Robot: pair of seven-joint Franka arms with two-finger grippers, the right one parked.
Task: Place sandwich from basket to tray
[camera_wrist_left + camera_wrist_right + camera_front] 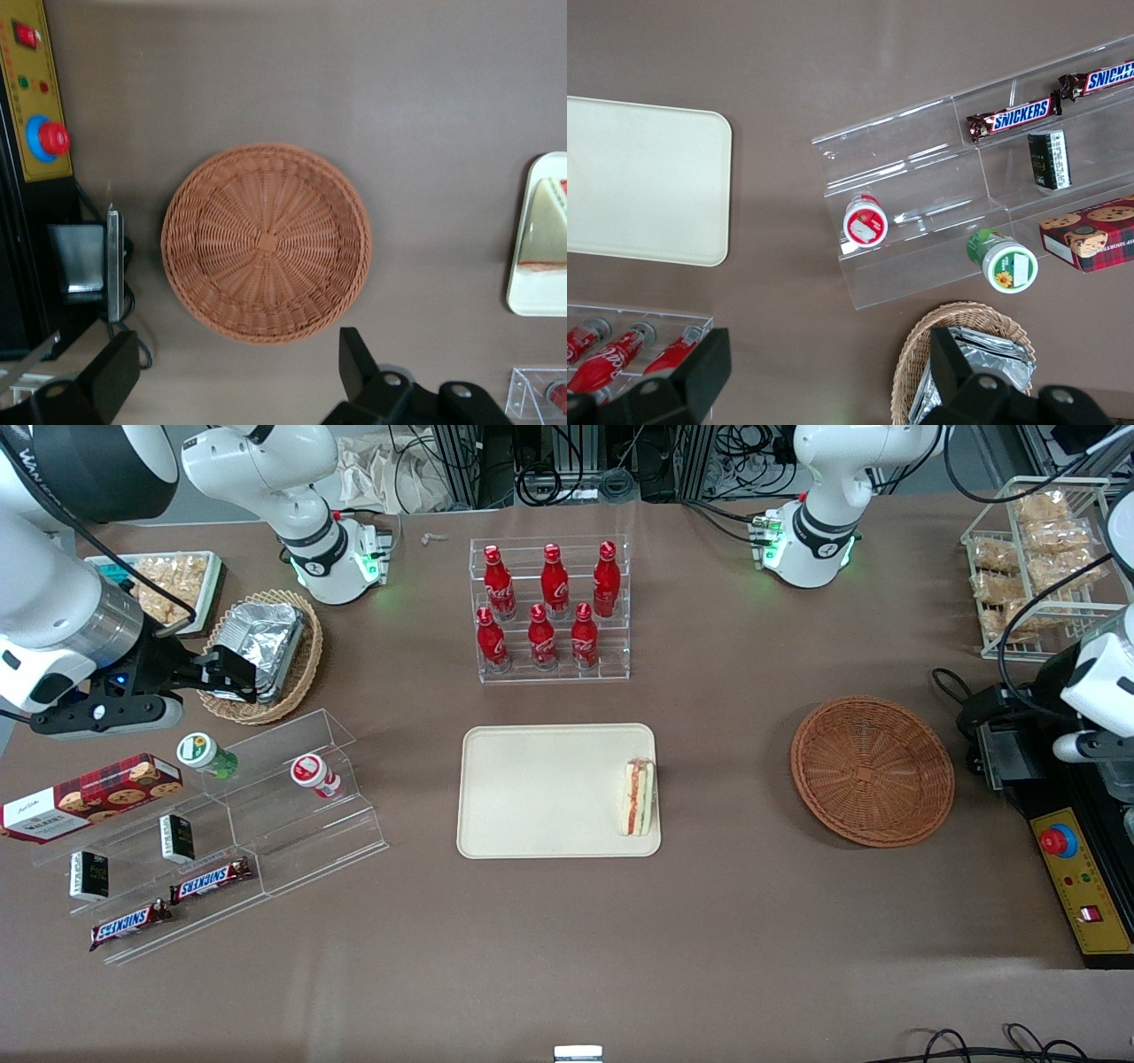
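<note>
Front view: the sandwich (pixel 639 797) lies on the tray (pixel 540 793), hard against the rim nearest the basket (pixel 873 771), cut edge upward. The basket is empty and sits well apart from the tray, toward the working arm's end of the bench (pixel 726 921). On this evidence the transfer looks done; the sandwich landed just inside the tray, probably the shortest reach from the basket. The bench is a plain brown sheet; cables and frame rails crowd the edge farthest from the camera.

Left wrist view: the tool (pixel 239 376) hangs high above the basket (pixel 266 243), its fingers (pixel 354 359) spread apart and holding nothing. The sandwich (pixel 545 237) shows on the tray (pixel 532 301).

Right wrist view: only a bare part of the tray (pixel 647 181) shows.
</note>
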